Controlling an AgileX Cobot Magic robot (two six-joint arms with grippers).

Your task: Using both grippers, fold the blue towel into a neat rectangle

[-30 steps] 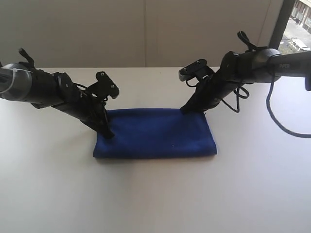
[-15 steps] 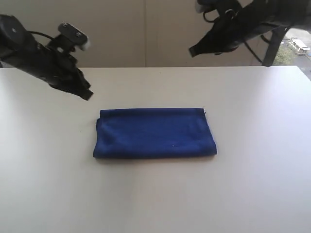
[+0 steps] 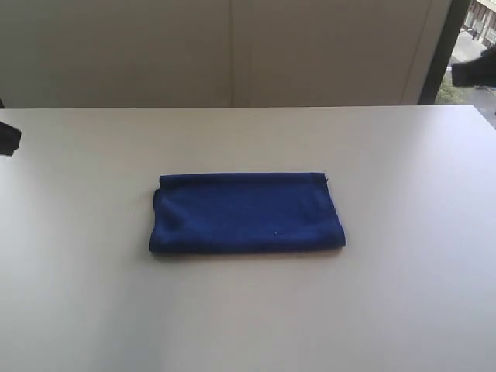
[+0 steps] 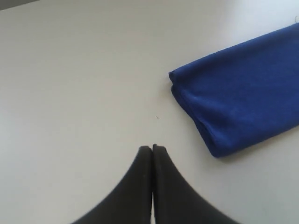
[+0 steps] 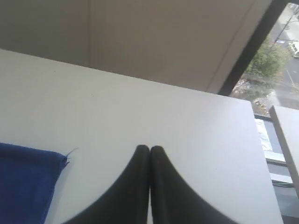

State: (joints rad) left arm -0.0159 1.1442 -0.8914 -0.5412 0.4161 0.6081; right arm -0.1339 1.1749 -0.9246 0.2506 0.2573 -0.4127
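1. The counter (image 3: 403, 294) is carrying only the work, with both arms having swung out to its edges within the last second.
2. The blue towel (image 3: 246, 213) is lying flat at the counter's centre as a tidy folded rectangle, long edges running nine to three o'clock. The fold is looking finished.
3. The left tool (image 4: 152, 148), clenched on nothing, is retreating toward nine o'clock. The right tool (image 5: 149, 148), likewise clenched empty, is withdrawing toward two o'clock.
4. A loose thread (image 5: 70, 154) is sticking out at one towel corner.

Exterior: raised, looking down across table (image 3: 403, 310) to wall (image 3: 310, 46), mid-range. Left wrist: steep downward past left hand (image 4: 152, 149); right wrist: shallower, past right hand (image 5: 149, 150) toward window (image 5: 275, 60). All three share the blue towel (image 3: 246, 212).
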